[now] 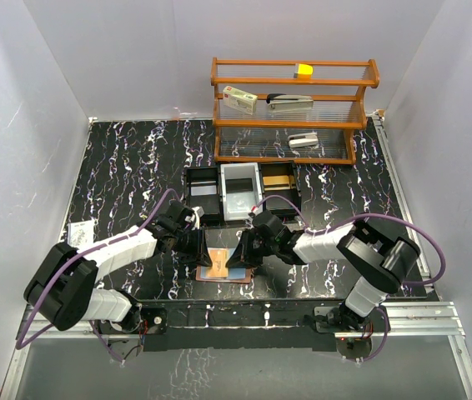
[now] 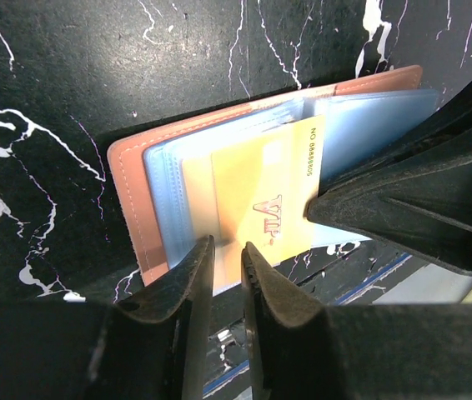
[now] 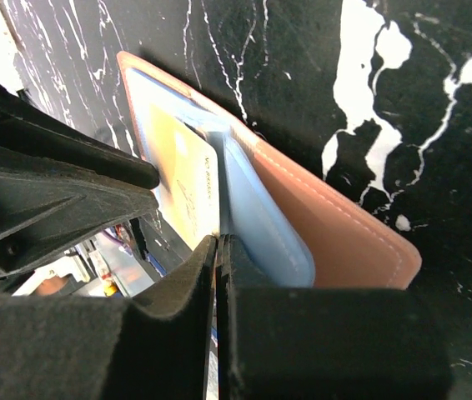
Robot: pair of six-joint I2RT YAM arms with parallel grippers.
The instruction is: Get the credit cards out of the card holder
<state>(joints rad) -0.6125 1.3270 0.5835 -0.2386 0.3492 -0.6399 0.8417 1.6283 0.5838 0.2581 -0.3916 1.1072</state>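
Yellow card (image 2: 261, 192), reading "NO 88888888", is protruding from the holder (image 2: 132, 200) lying open on the desk (image 2: 52, 83). Left gripper (image 2: 228, 254) is hovering at its edge, jaws slightly apart. Right gripper (image 3: 219, 246) is pressing its jaws together; any grip is hidden.

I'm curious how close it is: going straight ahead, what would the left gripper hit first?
Probably the yellow card sticking out of the card holder, just ahead of the left gripper.

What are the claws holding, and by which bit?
The right claw seems to pinch the yellow-orange plastic card by its side edge; the left claw, slightly open, straddles its end, gripping nothing.
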